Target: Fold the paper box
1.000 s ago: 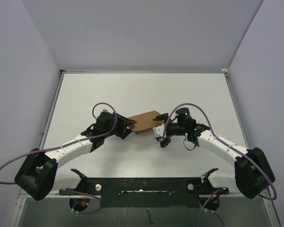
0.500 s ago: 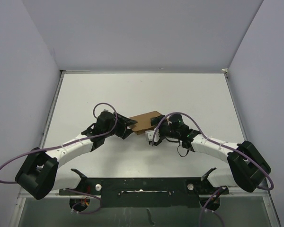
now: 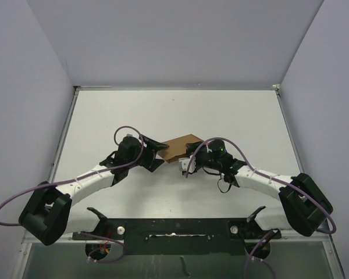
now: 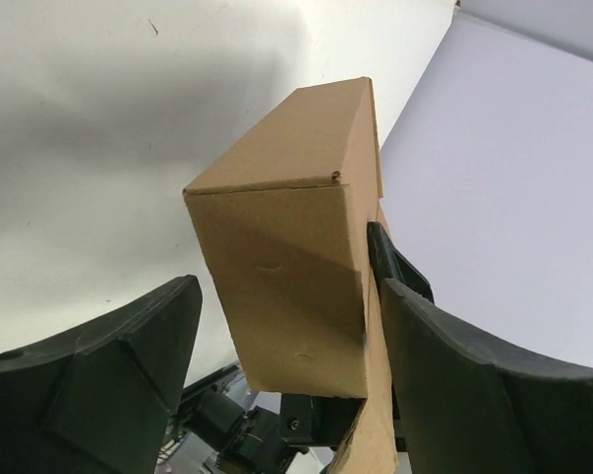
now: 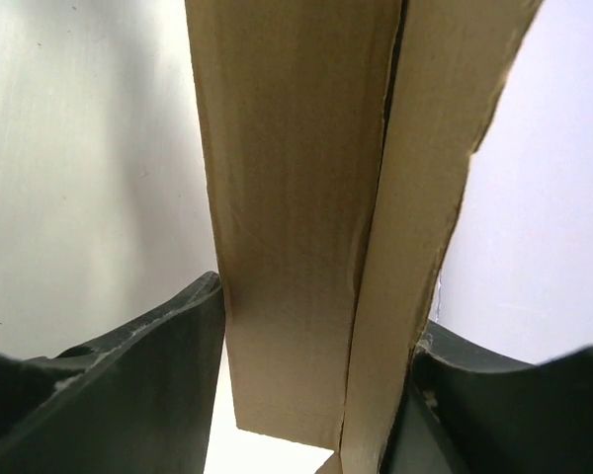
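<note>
I see the paper box (image 3: 183,145) mid-frame between both arms; right gripper (image 5: 316,296) jaws clamp it — left gripper (image 4: 287,296) jaws straddle it slack, a gap lower left.

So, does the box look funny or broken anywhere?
A little. In the right wrist view, one flap of the paper box stands off from the wall beside it, with a dark gap between them. The cardboard edge along that gap looks slightly dented. Nothing looks torn.
</note>
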